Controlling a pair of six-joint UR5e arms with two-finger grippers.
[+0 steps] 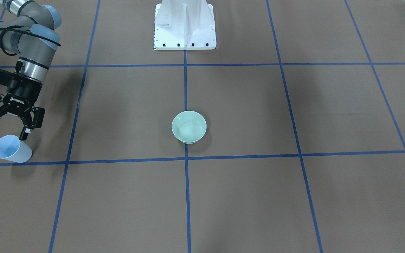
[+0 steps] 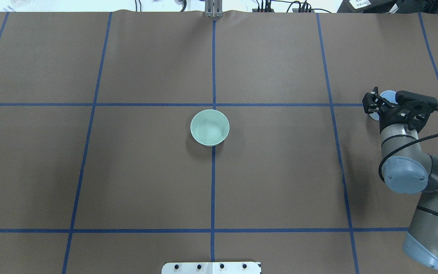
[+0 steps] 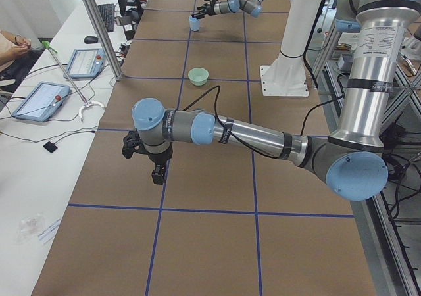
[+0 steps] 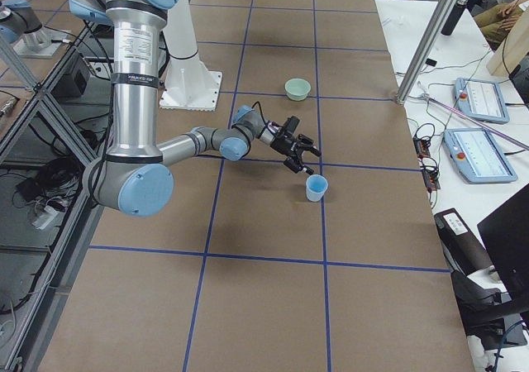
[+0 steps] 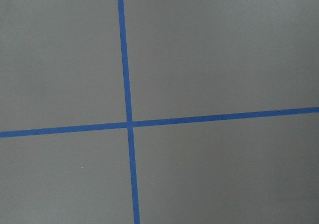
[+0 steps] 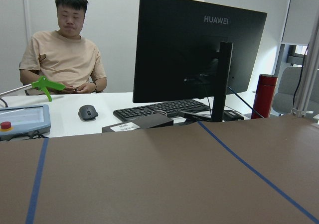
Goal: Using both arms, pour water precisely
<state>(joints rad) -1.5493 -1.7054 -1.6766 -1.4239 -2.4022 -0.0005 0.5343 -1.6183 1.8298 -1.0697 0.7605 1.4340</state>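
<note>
A pale blue cup stands upright near the table's right end; it also shows in the exterior right view and partly behind the wrist in the overhead view. My right gripper is open and empty, fingers spread just above and beside the cup's rim. A pale green bowl sits at the table's middle. My left gripper hangs low over bare table at the left end; it is open. The left wrist view shows only brown table and blue tape.
The white pedestal stands at the robot's side of the table. Blue tape lines grid the brown surface. Beyond the far edge are a monitor, a keyboard, a seated operator and control tablets.
</note>
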